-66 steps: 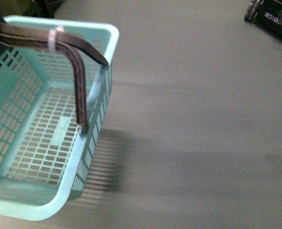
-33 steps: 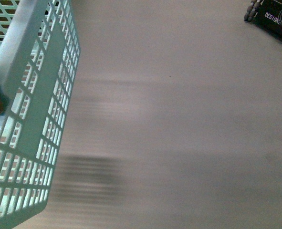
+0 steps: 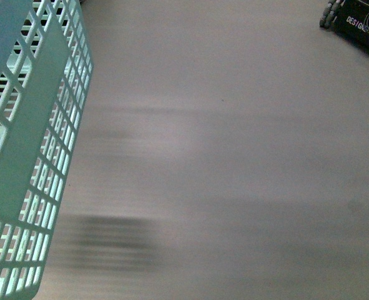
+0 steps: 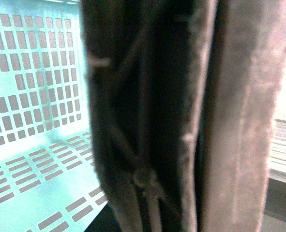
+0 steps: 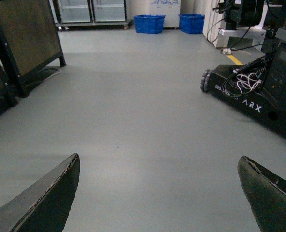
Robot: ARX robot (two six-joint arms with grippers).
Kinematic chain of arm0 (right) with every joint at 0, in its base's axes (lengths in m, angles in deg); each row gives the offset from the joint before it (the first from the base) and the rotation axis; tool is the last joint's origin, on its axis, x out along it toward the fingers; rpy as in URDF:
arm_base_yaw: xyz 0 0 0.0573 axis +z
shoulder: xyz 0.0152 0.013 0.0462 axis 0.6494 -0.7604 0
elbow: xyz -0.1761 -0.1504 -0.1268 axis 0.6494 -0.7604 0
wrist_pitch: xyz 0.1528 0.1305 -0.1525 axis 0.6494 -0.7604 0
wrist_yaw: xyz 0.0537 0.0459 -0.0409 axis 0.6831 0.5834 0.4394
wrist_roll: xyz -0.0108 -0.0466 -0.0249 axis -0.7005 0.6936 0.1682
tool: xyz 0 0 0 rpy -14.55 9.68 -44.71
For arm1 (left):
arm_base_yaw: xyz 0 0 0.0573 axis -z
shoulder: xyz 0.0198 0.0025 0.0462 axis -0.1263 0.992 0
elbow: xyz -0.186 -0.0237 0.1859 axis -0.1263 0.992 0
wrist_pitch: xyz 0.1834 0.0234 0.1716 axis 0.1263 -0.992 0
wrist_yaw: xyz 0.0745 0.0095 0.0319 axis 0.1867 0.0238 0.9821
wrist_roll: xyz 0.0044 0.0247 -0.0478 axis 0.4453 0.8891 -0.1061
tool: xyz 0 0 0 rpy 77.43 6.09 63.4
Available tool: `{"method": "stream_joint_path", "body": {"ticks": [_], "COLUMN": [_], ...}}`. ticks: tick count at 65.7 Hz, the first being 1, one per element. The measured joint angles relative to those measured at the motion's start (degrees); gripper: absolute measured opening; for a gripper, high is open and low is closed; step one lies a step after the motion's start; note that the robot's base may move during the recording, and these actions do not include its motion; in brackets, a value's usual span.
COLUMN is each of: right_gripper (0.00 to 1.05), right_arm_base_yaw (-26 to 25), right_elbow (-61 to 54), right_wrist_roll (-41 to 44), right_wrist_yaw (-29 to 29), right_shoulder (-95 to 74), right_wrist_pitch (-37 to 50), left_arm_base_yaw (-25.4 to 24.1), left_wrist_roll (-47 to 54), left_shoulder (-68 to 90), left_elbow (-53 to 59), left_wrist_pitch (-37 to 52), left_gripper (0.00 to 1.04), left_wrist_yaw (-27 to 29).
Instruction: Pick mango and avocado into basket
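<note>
The light teal basket fills the left edge of the front view, lifted and tilted, with only its slotted side wall showing. In the left wrist view its lattice floor and wall show behind the brown handle, which fills the middle of the picture; my left gripper is shut on that handle and its fingers are hidden. My right gripper is open and empty over bare grey floor, its two dark fingertips wide apart. The mango and the avocado are out of view. The basket's inside shows no fruit.
A black wheeled robot base stands on the floor at the right; its corner shows in the front view. Dark panels on legs stand at the left. Blue crates and glass-door fridges are far off.
The basket has risen and swung left: a second ago its open top and handle showed from above, now only its side wall shows at the left edge. The floor is still, with a soft basket shadow on it.
</note>
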State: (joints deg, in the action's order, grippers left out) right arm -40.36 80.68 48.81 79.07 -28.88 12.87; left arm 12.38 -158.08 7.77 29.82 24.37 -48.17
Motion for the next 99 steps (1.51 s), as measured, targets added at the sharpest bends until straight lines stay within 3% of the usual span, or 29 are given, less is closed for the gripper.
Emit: {"method": "stream_joint_path", "body": {"ticks": [99], "right_gripper": [0.96], "right_arm_base_yaw": [0.0], "right_elbow": [0.0], "right_wrist_roll": [0.0], "right_wrist_yaw": [0.0], "right_shoulder": [0.0], "right_wrist_pitch": [0.0], "left_arm_base_yaw": [0.0], "left_wrist_roll": [0.0], "left_shoulder": [0.0], "left_elbow": [-0.3], "left_wrist_pitch": [-0.2], "left_gripper": [0.14], "left_wrist_yaw": [0.0]}}
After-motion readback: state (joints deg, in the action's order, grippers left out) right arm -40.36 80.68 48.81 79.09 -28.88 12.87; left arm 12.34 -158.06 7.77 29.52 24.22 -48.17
